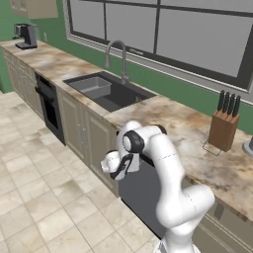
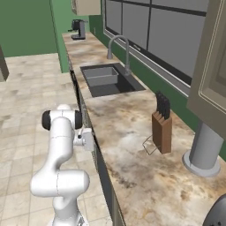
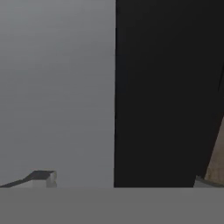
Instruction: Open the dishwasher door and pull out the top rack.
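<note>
Pincer [image 3: 118,183] spread wide — tight against dishwasher door [image 1: 141,190], upright.

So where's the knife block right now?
The knife block stands on the countertop against the green wall, right of the sink in the left base view, near the window.

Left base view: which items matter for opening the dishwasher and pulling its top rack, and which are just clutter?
Job:
- dishwasher door, dark grey panel under the counter, shut
- gripper, open, up close to the door's upper part

Clutter:
- knife block on the counter
- sink and faucet
- oven
- coffee machine
</note>
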Controlling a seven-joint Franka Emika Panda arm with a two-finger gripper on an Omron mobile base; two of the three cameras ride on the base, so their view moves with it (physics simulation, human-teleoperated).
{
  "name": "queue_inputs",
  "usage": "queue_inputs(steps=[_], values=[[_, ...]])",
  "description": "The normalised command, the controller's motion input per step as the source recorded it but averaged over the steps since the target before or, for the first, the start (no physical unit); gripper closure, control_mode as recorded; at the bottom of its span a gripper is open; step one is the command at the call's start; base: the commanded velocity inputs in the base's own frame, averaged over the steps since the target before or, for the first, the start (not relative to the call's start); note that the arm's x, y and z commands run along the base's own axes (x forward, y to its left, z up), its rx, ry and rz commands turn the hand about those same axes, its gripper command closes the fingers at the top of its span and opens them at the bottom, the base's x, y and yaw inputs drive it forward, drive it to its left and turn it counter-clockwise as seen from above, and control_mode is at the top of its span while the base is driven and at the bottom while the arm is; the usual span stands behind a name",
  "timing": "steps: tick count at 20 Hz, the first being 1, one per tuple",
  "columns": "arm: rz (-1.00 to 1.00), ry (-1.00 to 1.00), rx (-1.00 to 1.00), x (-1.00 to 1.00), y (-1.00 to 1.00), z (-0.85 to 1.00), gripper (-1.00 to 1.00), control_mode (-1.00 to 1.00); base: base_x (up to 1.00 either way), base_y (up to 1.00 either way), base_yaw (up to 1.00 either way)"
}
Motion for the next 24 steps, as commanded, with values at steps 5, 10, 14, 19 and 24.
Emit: queue_inputs(steps=[5, 10, 14, 19, 24], values=[[0.02, 0.00, 0.00, 0.35, -0.07, -0.47, -1.00, -1.00, 0.00, 0.00, 0.00], [0.05, 0.00, 0.01, 0.17, -0.22, -0.22, 1.00, -1.00, 0.00, 0.00, 0.00], [0.10, 0.05, 0.11, 0.00, -0.16, 0.00, 1.00, -1.00, 0.00, 0.00, 0.00], [0.11, 0.06, 0.13, -0.25, 0.02, 0.00, 1.00, -1.00, 0.00, 0.00, 0.00], [0.14, 0.13, 0.07, -0.80, 0.55, -0.04, 1.00, -1.00, 0.00, 0.00, 0.00]])
